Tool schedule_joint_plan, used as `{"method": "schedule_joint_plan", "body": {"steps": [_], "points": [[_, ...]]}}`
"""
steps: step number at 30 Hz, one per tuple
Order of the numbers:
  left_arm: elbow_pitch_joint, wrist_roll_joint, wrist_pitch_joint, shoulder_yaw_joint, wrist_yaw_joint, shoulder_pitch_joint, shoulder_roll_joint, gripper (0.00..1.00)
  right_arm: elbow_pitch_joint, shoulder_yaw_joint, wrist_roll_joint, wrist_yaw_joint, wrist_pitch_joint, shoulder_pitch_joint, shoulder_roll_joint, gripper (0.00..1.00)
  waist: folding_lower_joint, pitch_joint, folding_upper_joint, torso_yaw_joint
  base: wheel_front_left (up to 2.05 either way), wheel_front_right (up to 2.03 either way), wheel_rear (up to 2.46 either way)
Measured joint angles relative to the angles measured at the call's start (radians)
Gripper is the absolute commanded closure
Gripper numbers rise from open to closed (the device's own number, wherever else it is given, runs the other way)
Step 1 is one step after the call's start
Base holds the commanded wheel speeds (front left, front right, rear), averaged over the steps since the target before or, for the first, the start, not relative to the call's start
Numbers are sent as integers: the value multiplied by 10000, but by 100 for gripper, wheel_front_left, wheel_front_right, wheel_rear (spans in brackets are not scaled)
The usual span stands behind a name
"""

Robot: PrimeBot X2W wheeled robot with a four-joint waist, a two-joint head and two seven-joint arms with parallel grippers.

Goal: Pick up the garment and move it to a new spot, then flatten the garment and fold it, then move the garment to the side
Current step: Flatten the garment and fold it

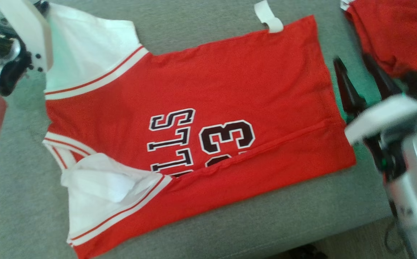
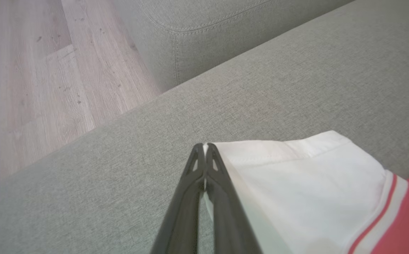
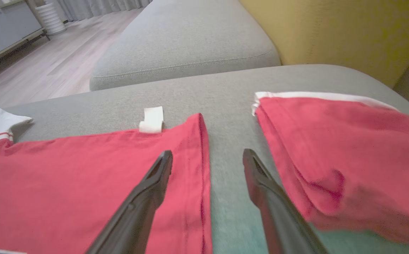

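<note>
1. The garment is a red jersey with white, red-striped sleeves and black, white-edged lettering and numbers.
2. It lies spread on the grey cushion, one long side folded over part of the print.
3. A white tag sticks out at its hem.

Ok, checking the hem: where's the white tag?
Head view, top centre-right: the white tag sticks off the far edge of the red jersey onto the cushion.

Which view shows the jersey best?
Head view: nearly the whole jersey lies spread, lettering visible. The left wrist view gives its white sleeve, pinched by the left gripper; the right wrist view its hem end.
</note>
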Motion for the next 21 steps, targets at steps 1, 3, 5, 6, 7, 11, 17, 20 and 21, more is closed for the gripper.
{"method": "schedule_joint_plan", "body": {"steps": [1, 3, 5, 6, 7, 11, 17, 20, 21], "points": [[-52, 0, -42, -81, 0, -3, -21, 100, 226, 128, -6, 0, 226, -388, 4, 0, 0, -25, 0, 71, 0, 0, 0], [-169, 0, -75, -265, -2, -3, -63, 100, 788, 265, 2, 0, 573, -1122, 31, 0, 0, -53, 0, 233, 0, 0, 0], [-324, -2, -88, -456, -69, -14, -107, 100, 1442, 376, 8, 0, 817, -1757, 48, 0, 0, -49, 0, 409, 0, 0, 0], [-395, -2, -115, -550, -75, -32, -130, 100, 1768, 407, 2, 0, 886, -2030, 56, 0, 0, -35, 0, 500, 0, 0, 0], [-479, -2, -161, -614, -75, -52, -157, 100, 2107, 412, -19, 0, 934, -2281, 61, 0, 0, -14, 0, 594, 0, 0, 0], [-721, -6, -222, -886, -75, -181, -222, 100, 3076, 416, -33, 0, 1045, -2887, 65, 0, 0, 84, 0, 863, 0, 0, 0], [-980, -111, -516, -1235, -75, -384, -274, 100, 4531, 470, -585, 0, 1035, -3725, 65, 0, 1, 272, 0, 1256, 0, 0, 0], [-984, -198, -614, -1423, -75, -385, -272, 100, 5041, 508, -767, 0, 949, -4014, 67, 0, 1, 286, 0, 1352, 0, 0, 0], [-980, -207, -631, -1475, -75, -385, -272, 100, 5168, 527, -836, 0, 886, -4078, 65, 2, 1, 281, 0, 1372, 0, 0, 0]]}}
